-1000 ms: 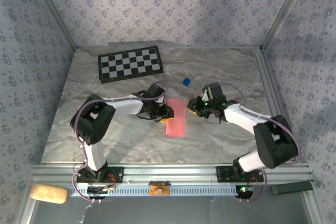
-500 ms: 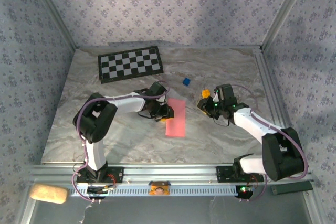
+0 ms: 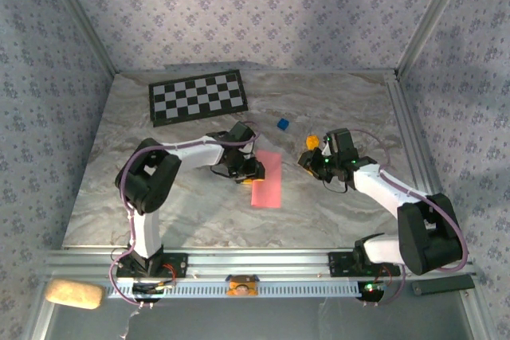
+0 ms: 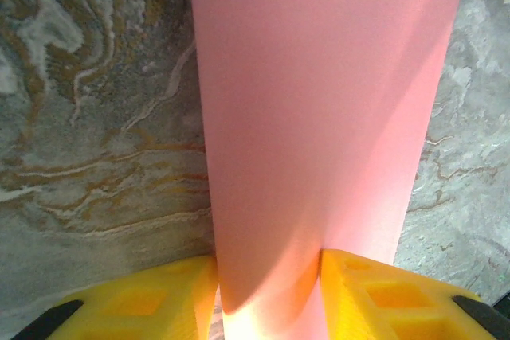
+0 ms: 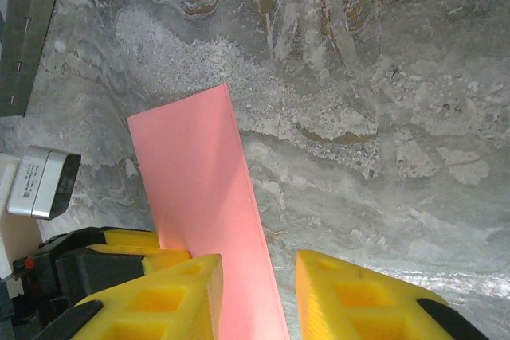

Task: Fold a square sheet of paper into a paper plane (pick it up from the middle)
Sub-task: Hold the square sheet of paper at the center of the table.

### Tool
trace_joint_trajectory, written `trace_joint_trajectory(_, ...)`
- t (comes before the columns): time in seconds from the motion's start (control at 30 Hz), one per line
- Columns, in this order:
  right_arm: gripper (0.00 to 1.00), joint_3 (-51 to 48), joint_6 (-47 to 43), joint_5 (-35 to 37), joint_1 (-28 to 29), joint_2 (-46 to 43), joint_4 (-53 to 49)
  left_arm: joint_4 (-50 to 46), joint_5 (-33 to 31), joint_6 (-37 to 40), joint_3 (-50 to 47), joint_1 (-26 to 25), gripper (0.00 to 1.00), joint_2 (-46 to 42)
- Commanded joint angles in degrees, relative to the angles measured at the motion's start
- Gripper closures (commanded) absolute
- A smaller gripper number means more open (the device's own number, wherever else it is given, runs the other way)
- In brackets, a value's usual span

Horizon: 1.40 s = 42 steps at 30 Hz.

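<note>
Right arm pulled back rightward off folded pink paper sheet (image 3: 268, 185); right end effector (image 5: 259, 262) released, empty, well apart. Sheet lies flat mid-tabletop (image 3: 199, 212). Left end effector (image 4: 267, 260) straddles sheet's left edge, fingers part-spread; cannot tell if clamped.

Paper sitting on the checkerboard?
No. The paper lies on bare table, nearer the arms and well apart from the checkerboard at the far left.

Both arms stretch toward the middle of the bench. The left gripper (image 3: 249, 170) straddles the left edge of the folded salmon-pink paper sheet (image 3: 268, 182). The right gripper (image 3: 309, 157) hovers low with its fingers parted and empty.
</note>
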Motion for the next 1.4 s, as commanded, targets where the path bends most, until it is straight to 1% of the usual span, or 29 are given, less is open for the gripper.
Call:
trace_joint_trajectory(0.0, 0.69, 0.02, -0.97, 1.48, 0.63, -0.13, -1.25, -3.67, -4.21, 1.96, 0.12, -0.21, 0.59, 2.82)
trace_joint_trajectory(0.57, 0.67, 0.25, -1.04, 3.16, 2.71, 1.01, -1.3, -4.28, -5.36, 1.5, 0.13, -0.32, 0.58, 3.98)
trace_joint_trajectory(0.77, 0.67, 0.42, -0.88, 3.72, 3.29, 1.53, -1.37, -4.4, -5.88, -0.19, 0.04, -0.38, 0.58, 4.08)
trace_joint_trajectory(1.37, 0.65, 1.32, -0.96, 3.87, 4.22, 3.3, -1.19, -7.34, -7.49, 1.57, 1.62, -0.96, 0.56, 6.23)
